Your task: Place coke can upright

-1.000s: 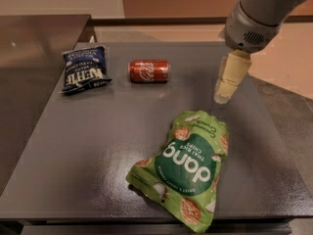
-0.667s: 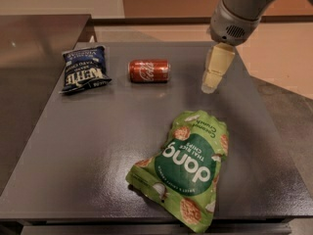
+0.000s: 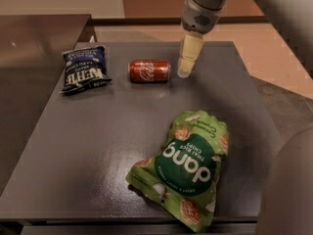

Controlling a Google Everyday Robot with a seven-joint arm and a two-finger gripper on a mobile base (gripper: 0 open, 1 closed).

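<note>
Camera view: gripper [image 3: 184, 71] has closed in to 3 o'clock of the sideways coke can [image 3: 149, 71] on the desk [image 3: 98, 146]; grasp likely next. Its opening cannot be determined.

Red, white script: coke can [image 3: 149, 71]. Dark blue: chip bag [image 3: 84, 70]. Green: snack bag [image 3: 187, 166]. Cream: gripper [image 3: 184, 71], by far edge of grey desk [image 3: 93, 146].

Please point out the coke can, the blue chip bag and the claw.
coke can [image 3: 149, 71]: camera view, middle of red side.
blue chip bag [image 3: 84, 71]: camera view, its white lettering.
claw [image 3: 184, 72]: camera view, its tip, beside the can.
</note>
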